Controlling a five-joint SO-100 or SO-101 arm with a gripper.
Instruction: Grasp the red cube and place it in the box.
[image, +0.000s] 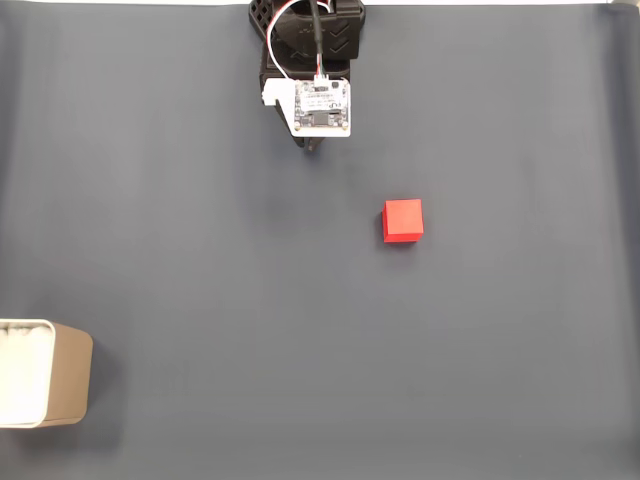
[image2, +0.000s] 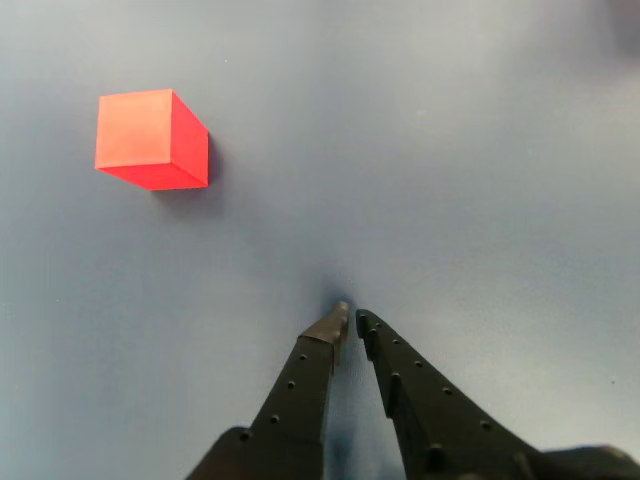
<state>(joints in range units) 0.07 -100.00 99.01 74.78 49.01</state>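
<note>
On the grey desk (image: 200, 250), the tool (image2: 351, 318), tips nearly together and empty, should open wide before straddling the red cube (image2: 150, 138) squarely.

surface: dark grey-blue table (image: 200, 250) | on it: red cube (image: 403, 221), right of centre; box (image: 45, 372), lower-left edge

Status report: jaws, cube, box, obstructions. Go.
Gripper empty, jaws nearly shut, tips near the mat. Red cube free on mat, apart from gripper. Box at lower-left edge in fixed view. Nothing between them.
</note>
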